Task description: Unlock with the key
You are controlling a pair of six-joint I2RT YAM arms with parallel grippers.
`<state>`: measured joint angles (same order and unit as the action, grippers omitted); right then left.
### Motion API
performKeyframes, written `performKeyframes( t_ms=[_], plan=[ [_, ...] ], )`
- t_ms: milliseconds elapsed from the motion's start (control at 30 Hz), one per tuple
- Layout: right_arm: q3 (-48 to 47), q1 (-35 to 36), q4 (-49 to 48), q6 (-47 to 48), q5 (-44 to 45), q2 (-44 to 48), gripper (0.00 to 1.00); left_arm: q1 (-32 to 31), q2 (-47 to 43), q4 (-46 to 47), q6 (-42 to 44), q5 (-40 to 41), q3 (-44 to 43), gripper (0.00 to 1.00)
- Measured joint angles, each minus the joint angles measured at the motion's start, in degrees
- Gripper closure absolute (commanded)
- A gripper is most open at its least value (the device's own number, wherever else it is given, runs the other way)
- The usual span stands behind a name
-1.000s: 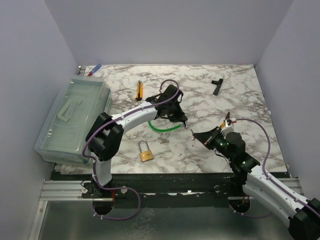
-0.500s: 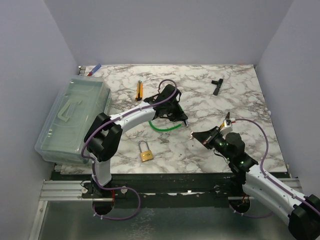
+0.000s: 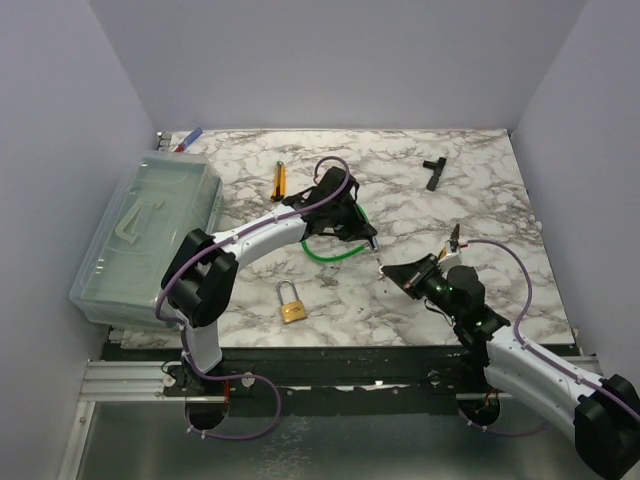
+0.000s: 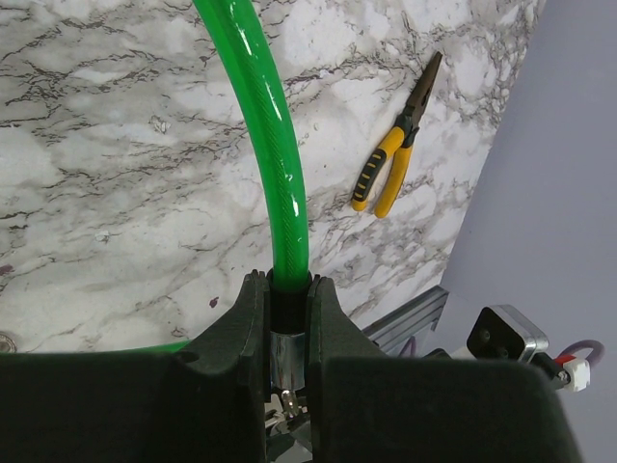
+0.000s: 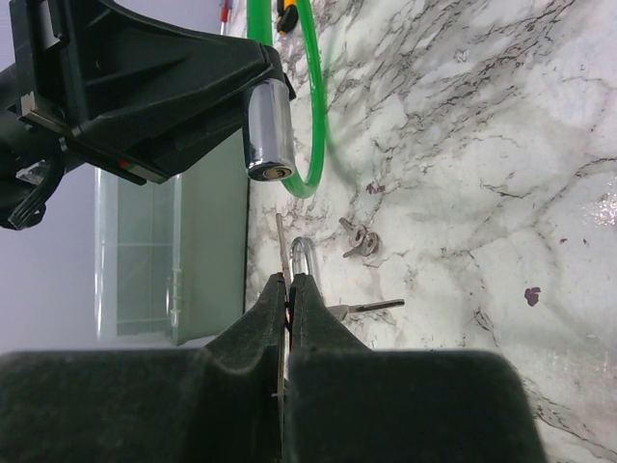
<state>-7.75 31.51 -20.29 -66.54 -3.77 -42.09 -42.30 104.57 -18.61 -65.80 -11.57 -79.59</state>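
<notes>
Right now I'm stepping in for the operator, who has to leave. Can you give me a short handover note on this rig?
The left gripper has its jaws shut on the green cable lock's metal end, keyhole turned toward the right arm.
The right gripper has its jaws shut on the key, blade pointing up at that keyhole, with a gap between them.
The brass padlock lies on the table near the front edge; loose keys lie on the marble.
Done: lock end and key both gripped and roughly lined up.
Left: close the gap, insert the key, turn it.
</notes>
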Motion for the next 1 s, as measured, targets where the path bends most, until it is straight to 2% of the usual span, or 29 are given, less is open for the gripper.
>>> performKeyframes(
  t_ms=[1000],
  plan=[
    [-0.6,0.0,-5.1,-0.9,1.4,-4.8,1.00,0.3,-1.5,2.3,-1.3,-1.9,2.3,1.00]
  ],
)
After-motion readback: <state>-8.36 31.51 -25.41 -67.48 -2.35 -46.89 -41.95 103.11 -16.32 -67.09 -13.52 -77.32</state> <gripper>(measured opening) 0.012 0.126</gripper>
